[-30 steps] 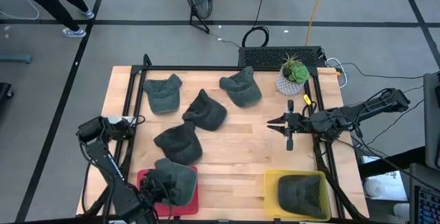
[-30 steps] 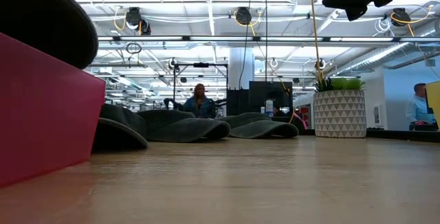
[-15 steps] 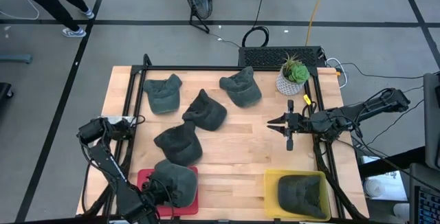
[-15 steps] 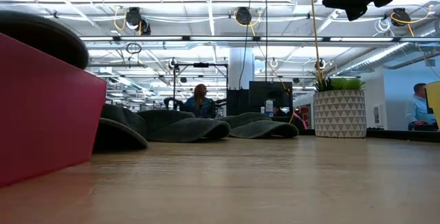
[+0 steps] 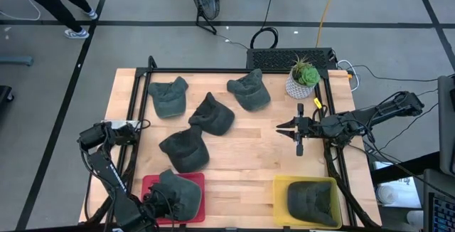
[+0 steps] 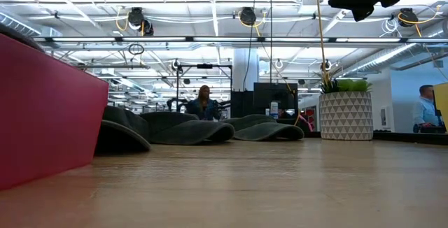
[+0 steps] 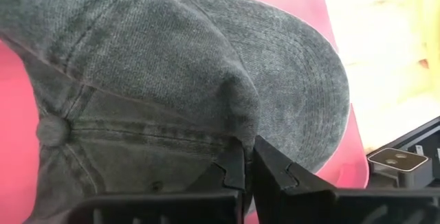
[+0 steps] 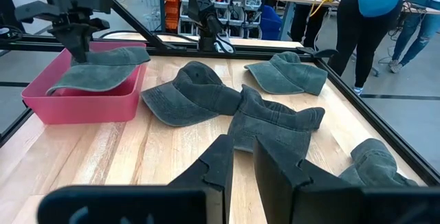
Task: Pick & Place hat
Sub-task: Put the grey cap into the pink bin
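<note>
A grey denim hat sits in the red bin at the table's near-left corner, its brim sticking out over the bin's rim. My left gripper is over that bin, shut on the hat. The right wrist view shows it standing above the hat. My right gripper hovers over the table's right side, partly open and touching nothing. My left gripper pinches a raised fold of the hat's crown between its two fingers, near the brim. The fingers come from above, pointing down. The hat lies in the red bin below them.
Several more grey hats lie on the table's far half, and one nearer. A yellow bin at the near right holds a hat. A potted plant stands at the far right. People stand beyond the table.
My left gripper has moved down and slightly toward the table's near-left, still shut on the hat. The hat has sunk into the red bin; in the low view its crown has dropped from above the rim almost out of sight.
</note>
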{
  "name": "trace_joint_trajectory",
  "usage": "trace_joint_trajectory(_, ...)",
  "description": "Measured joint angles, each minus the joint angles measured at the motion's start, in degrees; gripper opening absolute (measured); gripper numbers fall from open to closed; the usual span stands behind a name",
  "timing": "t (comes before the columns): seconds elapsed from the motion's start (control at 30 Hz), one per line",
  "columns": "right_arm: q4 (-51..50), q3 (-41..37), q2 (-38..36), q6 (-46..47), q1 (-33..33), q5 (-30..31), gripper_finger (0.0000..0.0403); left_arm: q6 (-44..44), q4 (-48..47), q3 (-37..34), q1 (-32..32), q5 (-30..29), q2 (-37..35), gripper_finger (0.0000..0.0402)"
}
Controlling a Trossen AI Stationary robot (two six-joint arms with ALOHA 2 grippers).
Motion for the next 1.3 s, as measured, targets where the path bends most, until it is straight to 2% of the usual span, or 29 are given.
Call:
trace_joint_trajectory(0.2, -0.3, 0.0, 0.0, 0.1, 0.0, 0.0, 0.0045, 0.2, 1.7, 0.0, 0.0, -1.0, 0.0, 0.0029)
trace_joint_trajectory(0.43, -0.3, 0.0, 0.0, -0.1, 0.0, 0.0, 0.0045, 0.7, -0.4, 0.0, 0.0, -3.3, 0.0, 0.0008)
trace_joint_trajectory(0.63, -0.3, 0.0, 0.0, -0.1, 0.0, 0.0, 0.0045, 0.0, 0.8, 0.1, 0.1, -2.1, 0.7, 0.0055)
trace_joint_trajectory(0.73, -0.4, 0.0, 0.0, 0.1, 0.0, -0.1, 0.0045, 2.1, 1.4, 0.1, 0.1, -4.1, 0.7, 0.0075)
trace_joint_trajectory(0.97, -0.4, 0.0, 0.0, 0.5, 0.0, -0.2, 0.0045, 5.4, 0.1, 0.1, 0.3, -5.9, 0.6, 0.0096)
trace_joint_trajectory(1.07, -0.4, 0.0, 0.0, 0.5, 0.0, -0.2, 0.0045, 8.5, -3.3, 0.1, 0.5, -5.9, -1.0, 0.0098)
trace_joint_trajectory(1.3, 0.0, 0.0, 0.0, 0.5, 0.0, -0.2, 0.0045, 10.1, -20.0, 0.1, 2.8, -7.5, -7.0, 0.0093)
